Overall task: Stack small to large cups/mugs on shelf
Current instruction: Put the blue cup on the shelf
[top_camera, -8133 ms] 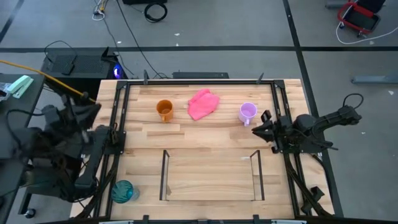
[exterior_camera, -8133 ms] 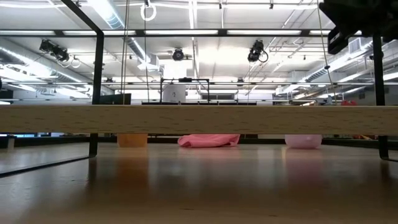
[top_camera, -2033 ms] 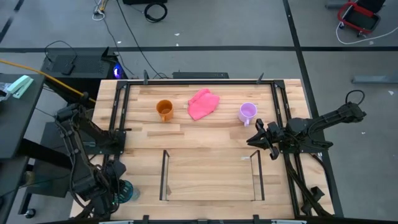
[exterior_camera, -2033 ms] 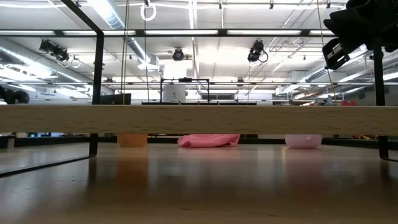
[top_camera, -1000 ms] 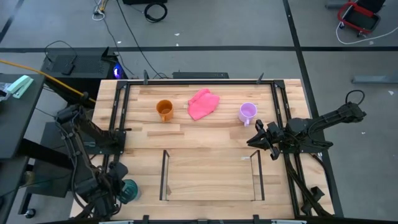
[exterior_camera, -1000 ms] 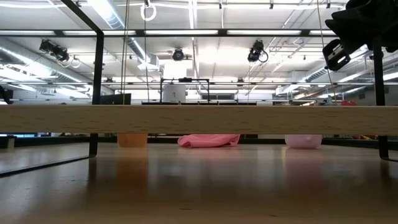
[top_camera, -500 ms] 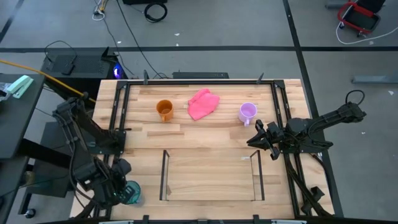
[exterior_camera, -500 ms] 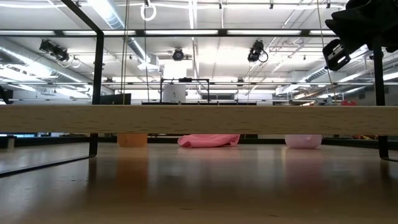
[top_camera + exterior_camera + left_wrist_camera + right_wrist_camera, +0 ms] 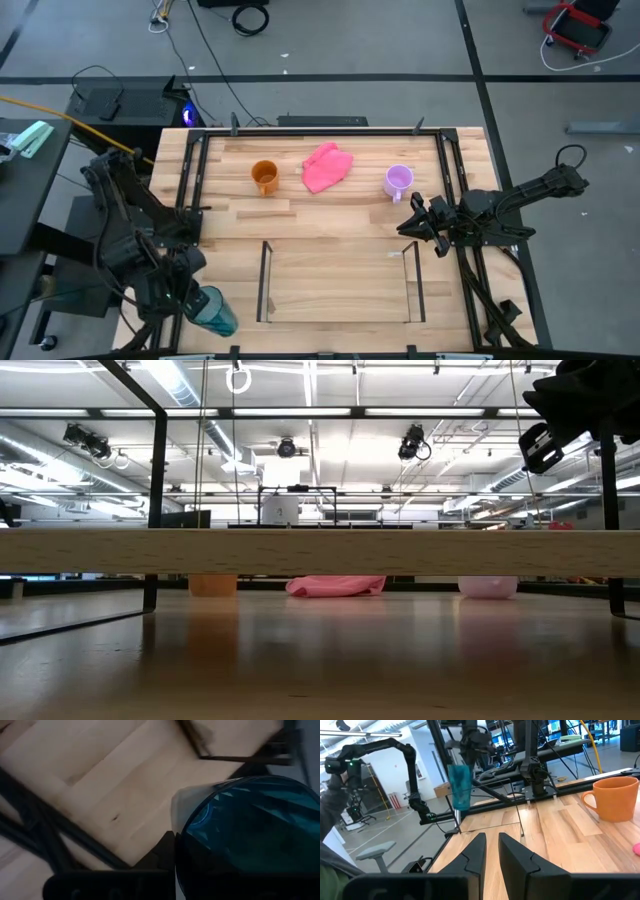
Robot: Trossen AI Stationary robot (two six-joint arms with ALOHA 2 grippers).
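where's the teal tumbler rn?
High view: teal tumbler in the left claw, lifted at the table's near-left corner, left of the shelf.

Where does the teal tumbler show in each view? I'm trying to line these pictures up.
High view: teal tumbler at the table's near-left corner, in the left gripper.
Low view: not in it.
Left wrist view: fills the lower right.
Right wrist view: hanging upper left.
Shared landmark: the shelf.
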